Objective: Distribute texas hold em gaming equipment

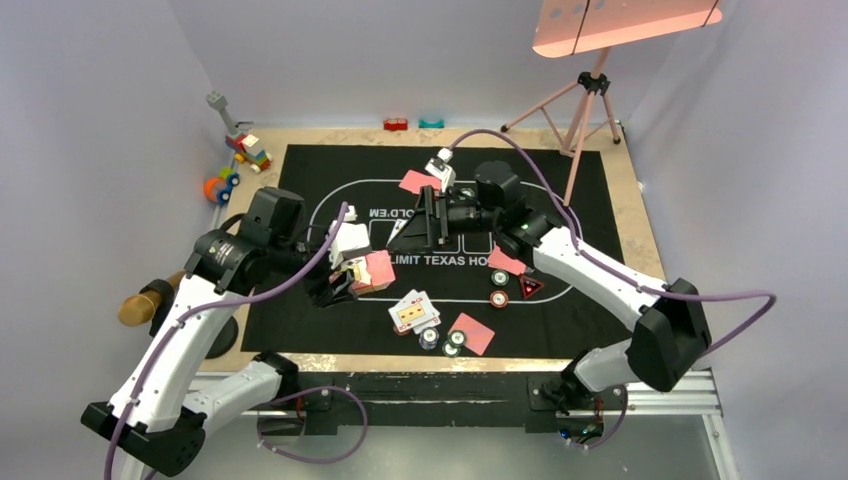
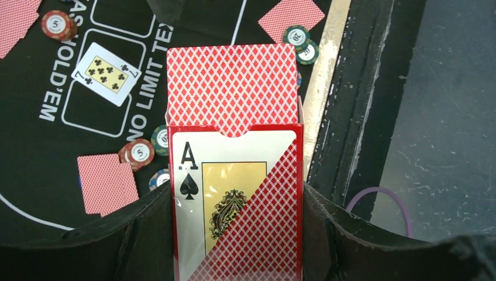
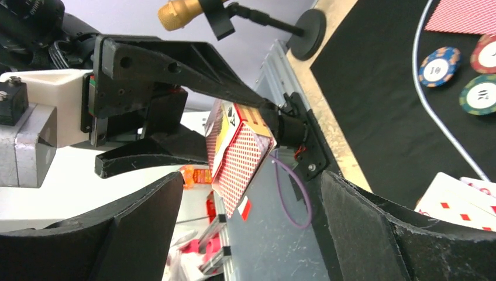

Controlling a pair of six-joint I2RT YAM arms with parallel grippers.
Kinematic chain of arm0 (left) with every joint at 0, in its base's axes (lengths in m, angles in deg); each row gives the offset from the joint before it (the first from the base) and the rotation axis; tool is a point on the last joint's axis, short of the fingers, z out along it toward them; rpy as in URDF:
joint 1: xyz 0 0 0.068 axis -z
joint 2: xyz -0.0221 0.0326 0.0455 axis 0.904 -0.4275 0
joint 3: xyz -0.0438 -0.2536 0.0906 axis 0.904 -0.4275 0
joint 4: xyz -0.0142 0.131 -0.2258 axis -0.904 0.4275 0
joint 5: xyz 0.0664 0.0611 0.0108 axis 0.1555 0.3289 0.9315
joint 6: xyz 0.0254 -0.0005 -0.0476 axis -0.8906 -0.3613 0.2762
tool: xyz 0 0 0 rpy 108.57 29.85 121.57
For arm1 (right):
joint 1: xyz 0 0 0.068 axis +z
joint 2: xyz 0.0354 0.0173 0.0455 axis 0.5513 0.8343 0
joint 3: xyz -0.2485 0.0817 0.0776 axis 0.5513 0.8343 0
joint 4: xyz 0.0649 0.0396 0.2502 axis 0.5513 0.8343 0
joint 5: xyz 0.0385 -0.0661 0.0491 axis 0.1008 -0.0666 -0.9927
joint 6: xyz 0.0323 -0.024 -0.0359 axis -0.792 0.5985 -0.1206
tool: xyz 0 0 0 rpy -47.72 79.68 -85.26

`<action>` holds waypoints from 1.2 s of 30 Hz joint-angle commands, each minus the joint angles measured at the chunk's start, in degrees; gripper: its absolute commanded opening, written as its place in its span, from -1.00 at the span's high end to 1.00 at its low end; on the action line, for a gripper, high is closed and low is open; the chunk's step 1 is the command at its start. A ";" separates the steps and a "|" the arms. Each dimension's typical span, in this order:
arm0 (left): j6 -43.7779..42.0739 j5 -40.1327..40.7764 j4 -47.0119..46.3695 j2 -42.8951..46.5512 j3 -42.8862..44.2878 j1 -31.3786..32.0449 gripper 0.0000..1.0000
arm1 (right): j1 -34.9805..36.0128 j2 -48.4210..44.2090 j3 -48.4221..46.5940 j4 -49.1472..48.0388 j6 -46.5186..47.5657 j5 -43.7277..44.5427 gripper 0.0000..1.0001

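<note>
**While my left gripper carries the card box**

Where my left gripper [image 2: 234, 252] pinches the card box [image 2: 234, 199] by its two long sides, the box's long axis runs in line with the fingers, open end pointing away from the wrist. Red-backed cards [image 2: 232, 88] stand partway out of that end. The box front shows a white ace of spades, a red diamond-pattern corner and a red border. It hangs above the black mat [image 1: 290, 320], left of centre. My right gripper [image 3: 248, 234] faces it, fingers spread, holding nothing.
</note>
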 commanded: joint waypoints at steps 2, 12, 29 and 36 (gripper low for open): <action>-0.85 1.71 -4.50 -0.15 -0.36 -0.38 1.00 | 2.36 2.95 -2.25 -5.42 -3.35 -4.63 -0.87; -0.96 1.80 -6.02 -0.85 -0.18 -0.33 1.00 | 4.01 9.75 -2.86 -14.18 -9.68 -7.32 -0.92; -0.54 -0.05 -9.07 0.34 -2.36 -0.32 1.00 | 2.99 11.49 -2.25 -7.11 -6.49 -7.62 -0.45; -0.42 -0.73 -9.00 1.16 -2.95 -0.36 1.00 | 2.13 9.99 -2.15 -5.68 -5.62 -7.45 -0.15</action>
